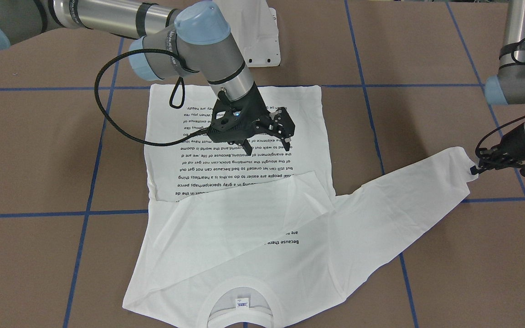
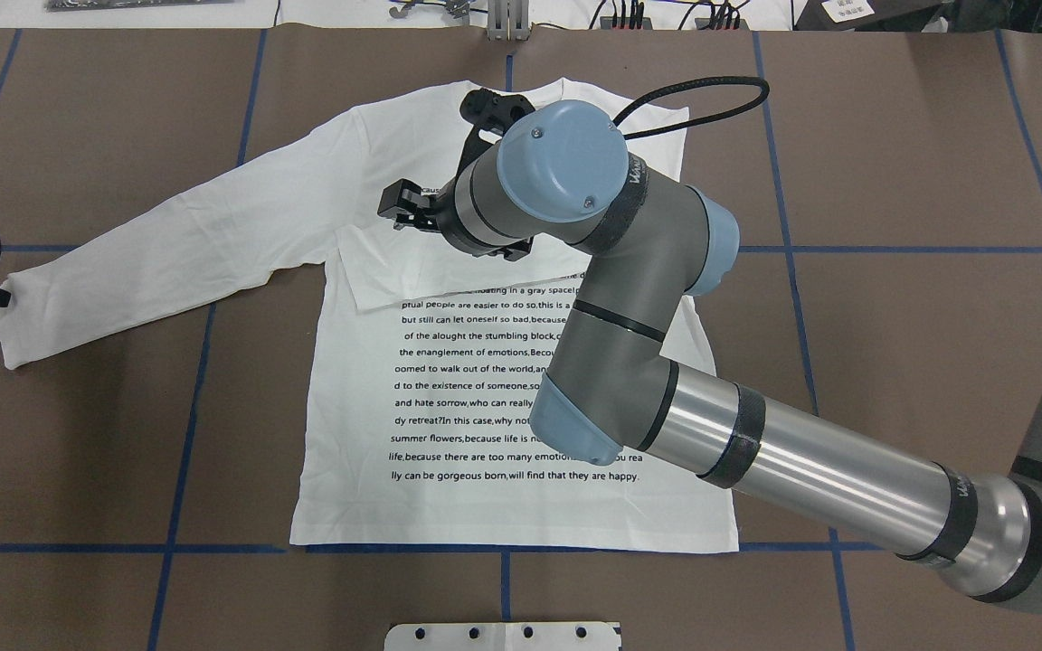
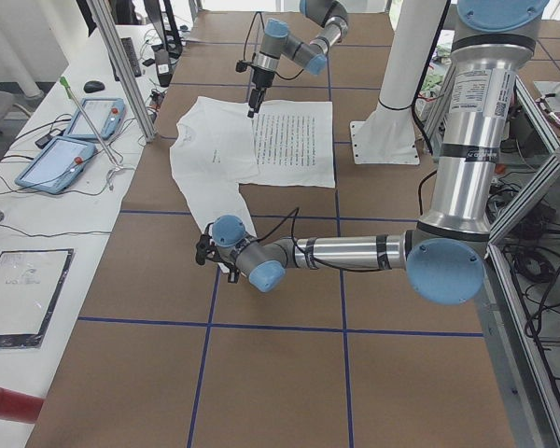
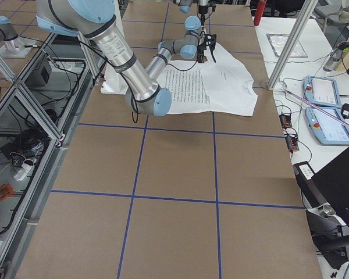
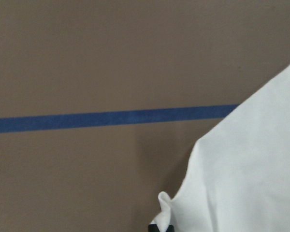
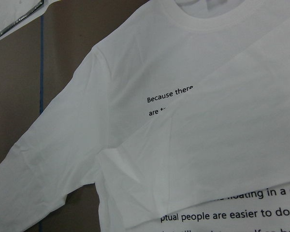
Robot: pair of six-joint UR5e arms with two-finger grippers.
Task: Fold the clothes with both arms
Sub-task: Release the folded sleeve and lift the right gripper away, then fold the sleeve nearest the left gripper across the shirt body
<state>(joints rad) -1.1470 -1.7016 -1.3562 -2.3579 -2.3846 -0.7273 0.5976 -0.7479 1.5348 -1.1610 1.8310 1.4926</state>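
Note:
The white long-sleeved T-shirt (image 2: 449, 434) lies flat on the brown table, text side up, collar (image 1: 239, 291) away from the robot. One sleeve is folded across the chest (image 1: 244, 214), covering part of the text (image 6: 222, 145). The other sleeve (image 2: 168, 244) stretches out toward the robot's left. My left gripper (image 1: 474, 171) is shut on that sleeve's cuff (image 5: 169, 208) at table level. My right gripper (image 1: 267, 148) hovers over the shirt's chest, open and holding nothing; it also shows in the overhead view (image 2: 399, 210).
Blue tape lines (image 1: 84, 182) divide the brown table into squares. The white pedestal base (image 1: 262, 41) stands just behind the shirt's hem. Tablets (image 3: 75, 140) and an aluminium post (image 3: 121, 84) sit on the side bench beyond the collar.

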